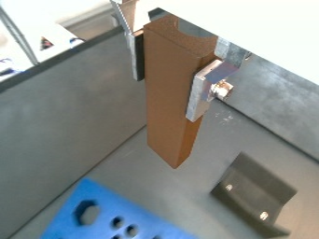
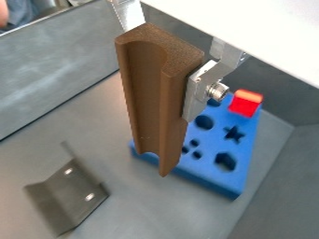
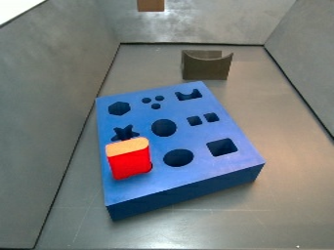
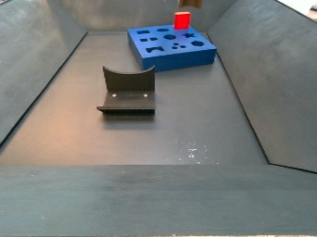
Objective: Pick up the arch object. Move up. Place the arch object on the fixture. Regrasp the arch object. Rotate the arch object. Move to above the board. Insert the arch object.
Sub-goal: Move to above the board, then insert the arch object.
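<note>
I see the end effector (image 1: 173, 67) clamped on the wooden bar (image 1: 173, 98), its silver fingers (image 1: 206, 89) pressed against opposite sides near the bar's upper part. The bar hangs upright, lifted clear of the grey floor (image 1: 75, 131).

One wrist view shows the bar as a flat-faced block with the fixture (image 1: 256, 191) below and beside it, and only a corner of the blue board (image 1: 106, 217). In the wrist view from the opposite side the bar (image 2: 156, 103) shows a long curved groove running down its length, and there I get most of the board (image 2: 214, 154) with a star hole, round holes and the red block (image 2: 245, 103) standing at its far edge; the fixture (image 2: 69, 191) lies well apart from the board.

In a side view only a brown tip of the bar (image 3: 151, 5) peeks in at the top edge; the end effector itself is out of frame. That view gives the whole board (image 3: 177, 146), the red block (image 3: 128, 159) with its orange top, and the fixture (image 3: 205, 63) beyond. In the side view from the other end the fixture (image 4: 126, 91) is nearer and the board (image 4: 171, 46) farther back; only a tip of the bar appears at the top edge, and no end effector.

I cannot read any writing or labels.
</note>
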